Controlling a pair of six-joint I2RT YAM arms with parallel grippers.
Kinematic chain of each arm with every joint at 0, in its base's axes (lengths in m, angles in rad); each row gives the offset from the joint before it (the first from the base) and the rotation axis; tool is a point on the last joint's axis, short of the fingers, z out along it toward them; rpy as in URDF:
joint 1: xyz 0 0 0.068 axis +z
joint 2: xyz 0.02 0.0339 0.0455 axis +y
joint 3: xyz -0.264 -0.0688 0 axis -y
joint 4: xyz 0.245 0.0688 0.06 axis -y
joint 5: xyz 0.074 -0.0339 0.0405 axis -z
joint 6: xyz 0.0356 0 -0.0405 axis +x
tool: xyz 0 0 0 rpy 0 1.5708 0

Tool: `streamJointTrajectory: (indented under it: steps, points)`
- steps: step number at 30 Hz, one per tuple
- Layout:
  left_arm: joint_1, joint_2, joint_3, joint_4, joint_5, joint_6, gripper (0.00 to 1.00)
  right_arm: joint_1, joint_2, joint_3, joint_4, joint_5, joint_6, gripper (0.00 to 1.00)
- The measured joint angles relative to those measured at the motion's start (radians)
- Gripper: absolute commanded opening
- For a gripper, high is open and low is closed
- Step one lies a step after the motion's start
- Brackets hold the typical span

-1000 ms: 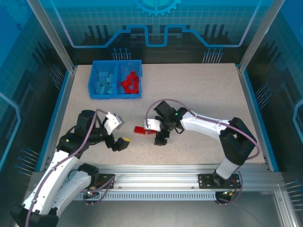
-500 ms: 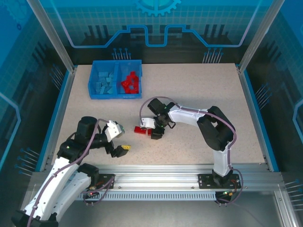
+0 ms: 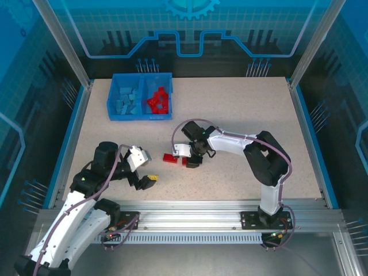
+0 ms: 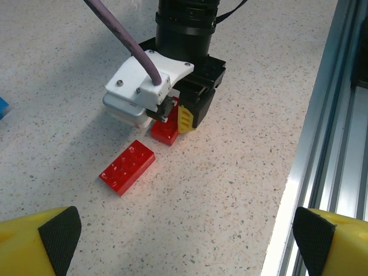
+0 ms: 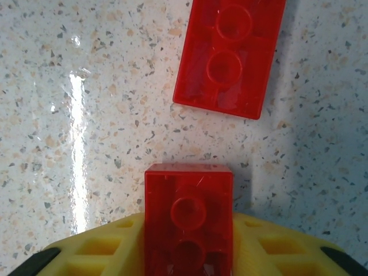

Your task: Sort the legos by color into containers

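A pale, speckled worktop (image 3: pixel 241 115) forms the floor of the cell, edged on the left and right by blue strips (image 3: pixel 71 132). 2 slanting aluminium posts (image 3: pixel 62 43) rise from its far corners. Between them stands a translucent blue back panel (image 3: pixel 190 34) printed with circuit lines and a gear emblem (image 3: pixel 191 7). Similar blue panels (image 3: pixel 23 115) close the sides. A ribbed aluminium rail (image 3: pixel 195 208) runs along the near edge. In the right wrist view, light from above leaves a bright streak (image 5: pixel 77 138) on the worktop.
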Motion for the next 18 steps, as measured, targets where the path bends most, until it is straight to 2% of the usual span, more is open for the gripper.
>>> streamJointTrajectory:
  steps: [2, 10, 14, 18]
  points:
    - [0.000, 0.000, 0.000, 0.002, -0.005, 0.000, 0.99, 0.002, 0.013, 0.013, -0.015, 0.014, 0.000, 0.39]
    - [-0.001, 0.000, -0.004, 0.007, -0.030, 0.000, 0.99, 0.007, 0.041, 0.047, -0.032, 0.027, -0.007, 0.20]
    - [-0.001, 0.000, -0.006, 0.009, -0.052, -0.001, 0.99, 0.007, 0.010, 0.046, -0.025, -0.003, 0.005, 0.20]
    - [-0.001, -0.014, -0.006, 0.029, -0.113, -0.010, 0.99, 0.007, -0.123, 0.045, 0.066, -0.019, 0.108, 0.21]
